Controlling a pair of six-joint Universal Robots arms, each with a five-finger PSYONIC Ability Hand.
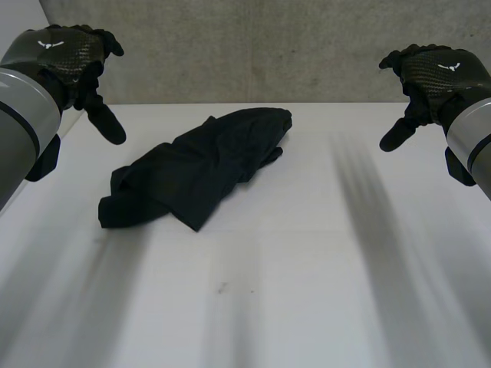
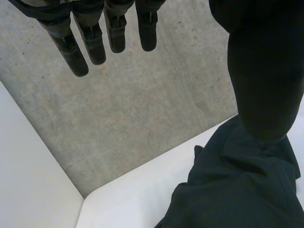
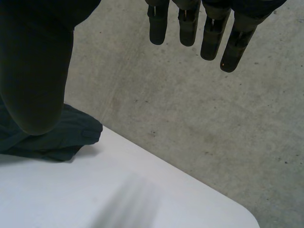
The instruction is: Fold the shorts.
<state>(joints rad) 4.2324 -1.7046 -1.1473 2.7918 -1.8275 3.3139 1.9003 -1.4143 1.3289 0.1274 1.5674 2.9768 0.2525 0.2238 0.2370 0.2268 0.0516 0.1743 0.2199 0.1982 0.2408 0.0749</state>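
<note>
Crumpled black fabric shorts (image 1: 196, 165) lie bunched on white tabletop (image 1: 307, 268), toward robot's left. Left robot hand (image 1: 65, 57) and right robot hand (image 1: 433, 73) raised at either side, fingers straight, holding nothing, apart from shorts.

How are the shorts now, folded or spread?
Neither: the shorts lie bunched in a crumpled, uneven heap on the table, no clean fold. The left hand and right hand hover open, clear of them.
</note>
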